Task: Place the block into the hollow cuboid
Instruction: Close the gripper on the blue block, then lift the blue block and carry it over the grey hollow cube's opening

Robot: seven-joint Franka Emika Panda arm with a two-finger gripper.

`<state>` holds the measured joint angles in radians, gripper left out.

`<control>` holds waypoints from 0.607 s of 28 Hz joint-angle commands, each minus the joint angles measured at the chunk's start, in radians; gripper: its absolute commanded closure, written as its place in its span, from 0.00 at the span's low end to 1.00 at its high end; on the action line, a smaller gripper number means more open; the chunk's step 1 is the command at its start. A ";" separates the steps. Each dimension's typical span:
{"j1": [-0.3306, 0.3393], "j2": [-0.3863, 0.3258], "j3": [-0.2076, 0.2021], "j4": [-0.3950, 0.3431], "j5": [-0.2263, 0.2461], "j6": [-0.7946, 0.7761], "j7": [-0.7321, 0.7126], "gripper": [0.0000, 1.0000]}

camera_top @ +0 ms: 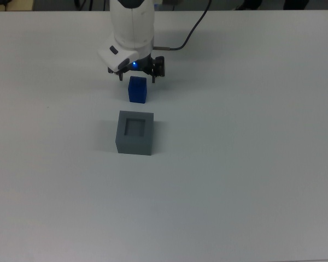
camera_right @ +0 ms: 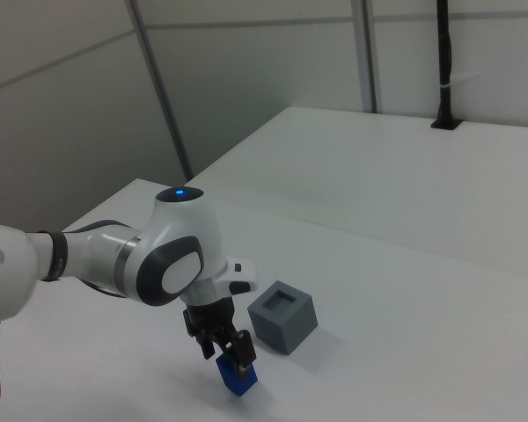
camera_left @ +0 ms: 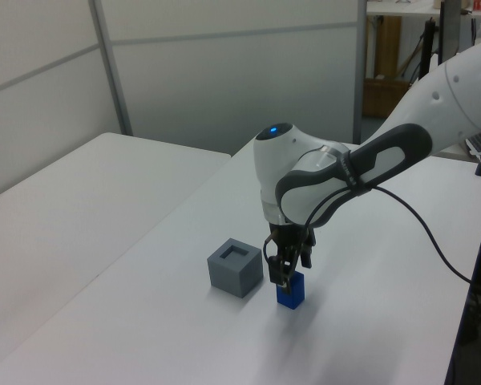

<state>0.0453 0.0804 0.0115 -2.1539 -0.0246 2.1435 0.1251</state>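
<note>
- While the gripper (camera_top: pixel 136 77) hangs low over the block (camera_top: pixel 137 90), its 2 fingers are spread apart, 1 to each side of the block's top, and they grip nothing.
- Standing upright on the white table (camera_top: pixel 251 164), the block sits just beside the hollow cuboid (camera_top: pixel 135 132) without touching it; in the left view it is to the cuboid's right.
- Judging by its plain, flat faces and sharp edges, the block is probably rigid and light, so a moderate squeeze should hold it without crushing.
- Smooth faces may be a little slippery, so a hold on 2 opposite side walls, well down from the top edge, looks safest.
- Since the cuboid's square recess (camera_left: pixel 237 254) looks only slightly wider than the block, the block likely needs to hang straight in the grip to enter cleanly.
</note>
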 commanded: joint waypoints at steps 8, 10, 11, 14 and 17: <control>0.008 0.029 -0.005 -0.003 -0.017 0.062 0.016 0.57; 0.008 0.019 -0.005 0.009 -0.015 0.049 0.008 0.75; 0.008 0.013 -0.005 0.011 -0.015 0.041 0.007 0.80; 0.007 -0.001 -0.005 0.063 -0.015 -0.046 0.004 1.00; 0.007 -0.002 -0.007 0.115 -0.014 -0.131 0.002 1.00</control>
<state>0.0453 0.1041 0.0115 -2.1180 -0.0249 2.1461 0.1254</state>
